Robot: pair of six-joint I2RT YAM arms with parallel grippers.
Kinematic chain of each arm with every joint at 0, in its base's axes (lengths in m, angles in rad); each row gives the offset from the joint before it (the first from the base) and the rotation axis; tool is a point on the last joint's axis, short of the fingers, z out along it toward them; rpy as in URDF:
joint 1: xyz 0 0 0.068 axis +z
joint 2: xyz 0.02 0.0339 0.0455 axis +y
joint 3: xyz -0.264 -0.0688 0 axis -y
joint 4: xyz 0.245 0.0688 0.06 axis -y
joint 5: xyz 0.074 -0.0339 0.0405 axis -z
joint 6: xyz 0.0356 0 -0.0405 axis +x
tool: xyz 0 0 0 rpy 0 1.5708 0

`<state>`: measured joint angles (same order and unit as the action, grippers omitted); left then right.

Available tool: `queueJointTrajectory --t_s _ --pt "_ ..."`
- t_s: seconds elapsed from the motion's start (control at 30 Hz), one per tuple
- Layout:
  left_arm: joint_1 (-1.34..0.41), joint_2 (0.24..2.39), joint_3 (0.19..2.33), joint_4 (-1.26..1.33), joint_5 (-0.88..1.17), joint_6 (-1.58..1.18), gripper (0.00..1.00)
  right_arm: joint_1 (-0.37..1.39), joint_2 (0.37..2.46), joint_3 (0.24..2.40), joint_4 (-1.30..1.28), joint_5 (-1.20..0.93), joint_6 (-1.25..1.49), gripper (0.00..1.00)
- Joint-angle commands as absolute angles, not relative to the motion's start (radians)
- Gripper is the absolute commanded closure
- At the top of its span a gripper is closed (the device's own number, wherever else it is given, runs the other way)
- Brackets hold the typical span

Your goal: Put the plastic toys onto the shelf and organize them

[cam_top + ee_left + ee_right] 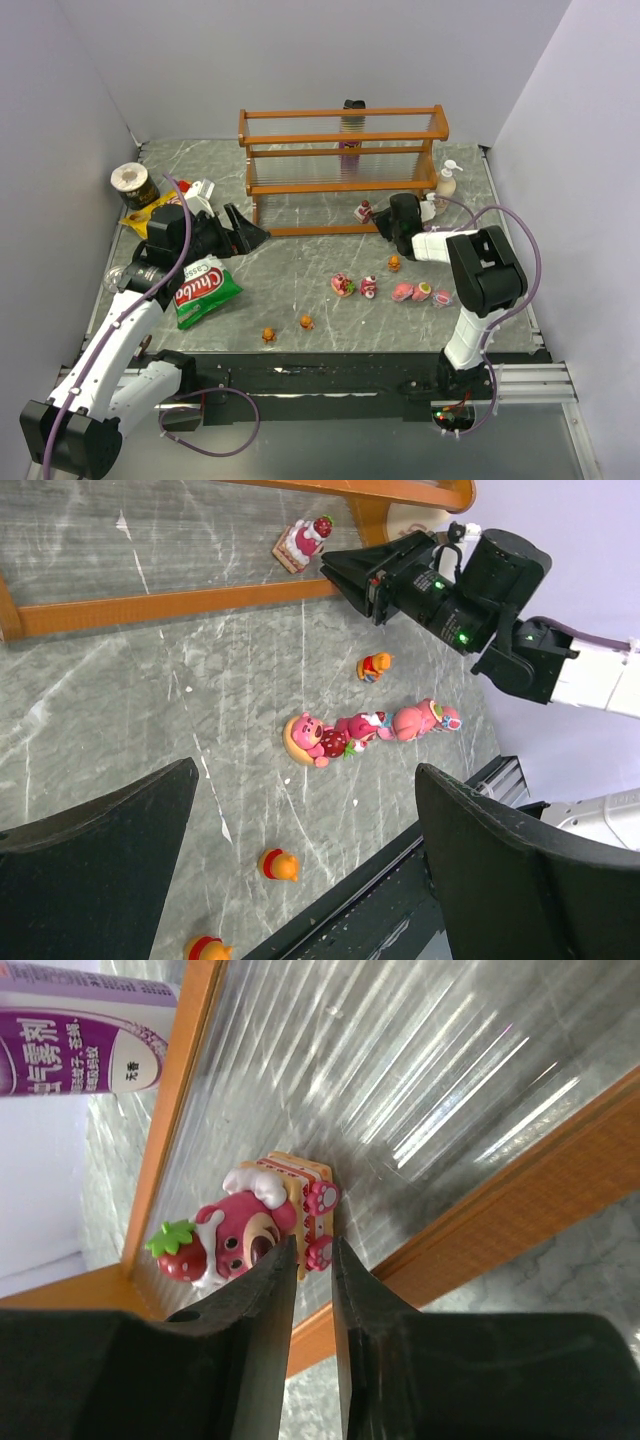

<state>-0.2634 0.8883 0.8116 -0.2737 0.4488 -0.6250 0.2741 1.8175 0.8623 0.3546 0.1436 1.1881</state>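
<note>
The shelf point(343, 170) stands at the back of the table. My right gripper point(381, 222) reaches onto the shelf's bottom tier point(420, 1070) and is nearly shut just by the foot of a pink strawberry toy point(250, 1230), which rests on that tier point(364, 211). My left gripper point(256, 236) is open and empty, above the table to the left of the shelf. Several pink toys point(402, 292) lie in a row on the table, also in the left wrist view point(340, 732). Three orange toys lie apart: one point(394, 263) near the right arm, two point(306, 322) point(268, 335) near the front edge.
A green chip bag point(203, 290), a yellow bag point(148, 218) and a can point(130, 182) lie at the left under my left arm. A purple can point(352, 130) stands behind the shelf, and a white pump bottle point(446, 180) stands at the shelf's right end.
</note>
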Motion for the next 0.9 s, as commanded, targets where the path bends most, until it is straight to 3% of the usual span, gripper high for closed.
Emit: queueJointTrajectory --t_s 0.0,0.2,0.47,0.87 --pt "-0.265 0.887 0.808 -0.230 0.474 -0.629 0.04 0.282 1.747 0.801 0.308 0.196 1.056 0.68" --pt "-0.265 0.888 0.805 -0.227 0.476 -0.629 0.04 0.288 1.720 0.732 0.504 0.169 0.969 0.52" --pt "-0.265 0.881 0.810 -0.235 0.469 -0.629 0.04 0.290 1.770 0.768 0.566 0.111 0.940 0.33" --pt "-0.265 0.890 0.810 -0.235 0.471 -0.627 0.04 0.296 1.815 0.813 0.652 0.041 0.824 0.21"
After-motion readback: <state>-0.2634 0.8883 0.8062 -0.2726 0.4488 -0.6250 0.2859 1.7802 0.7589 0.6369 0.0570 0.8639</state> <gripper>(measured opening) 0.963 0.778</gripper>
